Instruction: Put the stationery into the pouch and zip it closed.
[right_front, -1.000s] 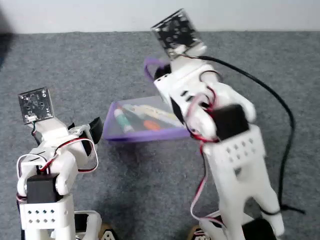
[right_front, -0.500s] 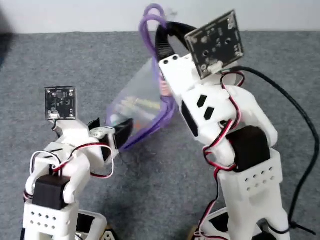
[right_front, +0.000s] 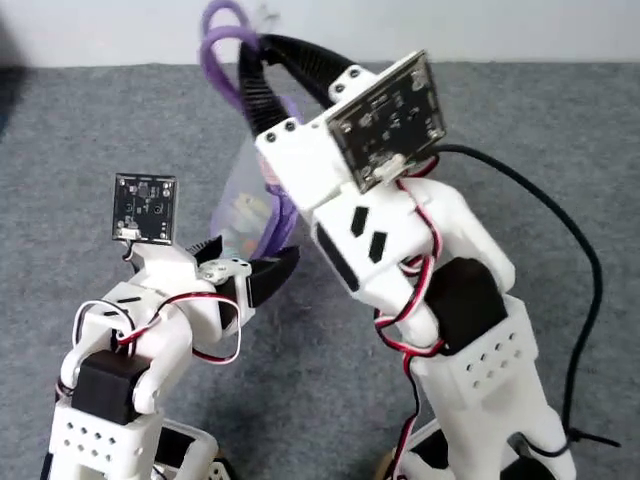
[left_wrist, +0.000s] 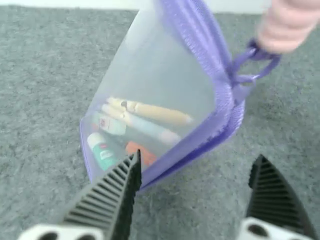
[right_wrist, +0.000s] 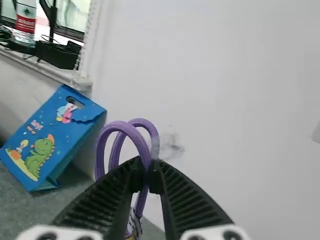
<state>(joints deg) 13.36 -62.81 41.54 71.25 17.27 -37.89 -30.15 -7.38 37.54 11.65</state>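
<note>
The work surface is a grey carpet (right_front: 100, 130) that fills most of the high view. A white wall (right_front: 480, 30) runs along the upper edge of that frame. In the right wrist view the wall (right_wrist: 240, 75) takes up the right and centre. A blue gift bag (right_wrist: 45, 140) printed with a dinosaur leans against it at lower left, under a window sill (right_wrist: 45, 70) at upper left.

The right gripper (right_wrist: 146, 167) is clenched on the purple loop (right_wrist: 125, 135). In the high view this loop (right_front: 225, 40) sits at upper centre, above the gripper (right_front: 262, 62).

The pouch (right_front: 240, 185) is clear with purple trim and hangs tilted below the loop, left of centre. The stationery (left_wrist: 140, 125) lies bunched in its lower end, near the carpet (left_wrist: 40, 75).

The left gripper (left_wrist: 197, 160) is released, with both fingers spread apart, just beside the pouch's (left_wrist: 160, 90) lower edge and grasping nothing. In the high view it (right_front: 248, 262) sits below the pouch.
</note>
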